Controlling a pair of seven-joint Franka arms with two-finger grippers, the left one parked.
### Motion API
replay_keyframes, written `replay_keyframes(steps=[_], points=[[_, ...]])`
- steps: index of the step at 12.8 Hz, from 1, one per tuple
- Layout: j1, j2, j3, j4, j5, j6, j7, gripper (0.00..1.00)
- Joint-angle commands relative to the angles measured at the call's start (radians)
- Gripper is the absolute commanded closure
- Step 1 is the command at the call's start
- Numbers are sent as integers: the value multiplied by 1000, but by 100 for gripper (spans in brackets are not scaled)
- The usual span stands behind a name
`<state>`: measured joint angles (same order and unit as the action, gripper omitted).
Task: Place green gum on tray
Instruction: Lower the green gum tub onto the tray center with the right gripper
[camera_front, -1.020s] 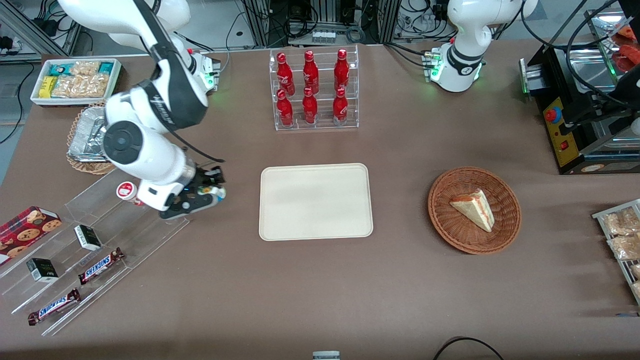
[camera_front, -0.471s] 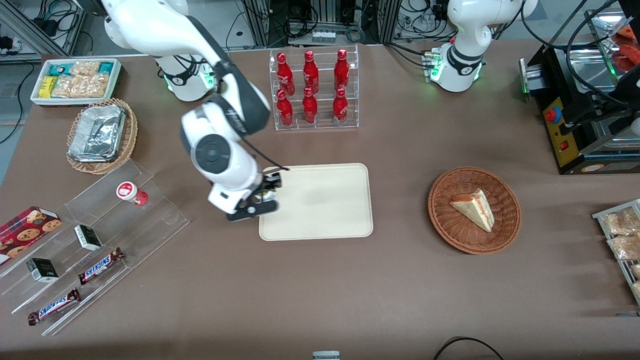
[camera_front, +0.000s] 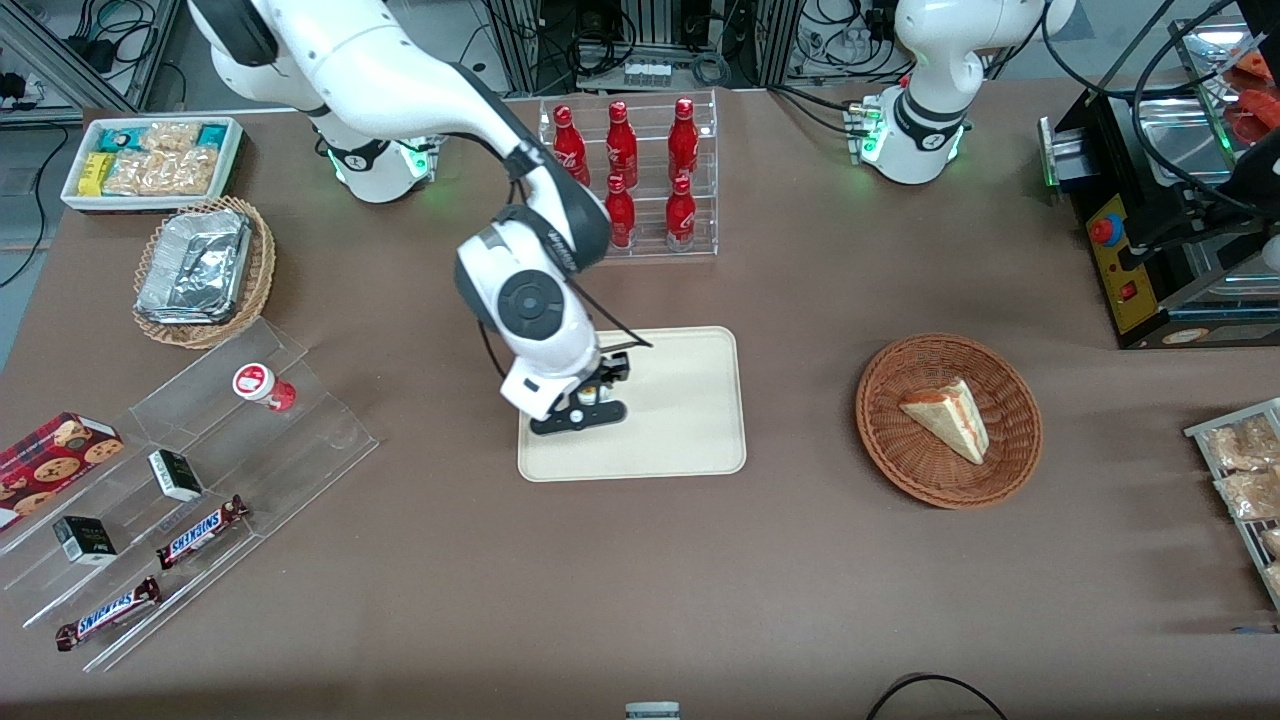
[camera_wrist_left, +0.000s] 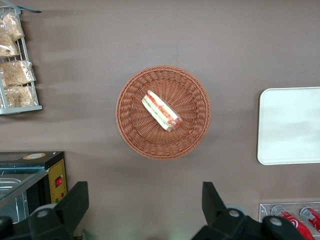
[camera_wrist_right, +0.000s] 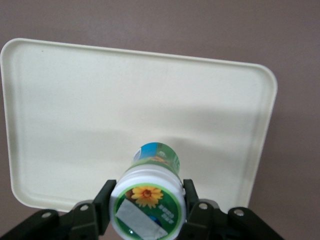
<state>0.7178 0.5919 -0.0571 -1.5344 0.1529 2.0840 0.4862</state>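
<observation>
Overhead, pincer (camera_wrist_right: 148, 210) clamping green gum (camera_wrist_right: 148, 200) above tray (camera_wrist_right: 60, 100), fingertips hidden.

The gripper (camera_front: 590, 395) has travelled from the clear acrylic stand (camera_front: 250, 420) at the working arm's end of the table toward the middle, and now hangs over the tray (camera_front: 690, 440), above the part nearest that stand. It has carried the green gum (camera_wrist_right: 148, 200) along, pinched at the lid between its fingers (camera_wrist_right: 192, 205), bottle bottom pointing down at the tray.

Green gum (camera_wrist_right: 150, 200), clamped in pincer (camera_wrist_right: 147, 207), hangs above cream tray (camera_wrist_right: 75, 115).
</observation>
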Motion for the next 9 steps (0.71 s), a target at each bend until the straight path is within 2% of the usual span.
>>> replay_keyframes(steps=[1, 3, 9], points=[[44, 64, -12, 50, 20, 59, 70, 100], [72, 94, -15, 50, 14, 102, 90, 100], [75, 131, -15, 48, -9, 157, 92, 100]])
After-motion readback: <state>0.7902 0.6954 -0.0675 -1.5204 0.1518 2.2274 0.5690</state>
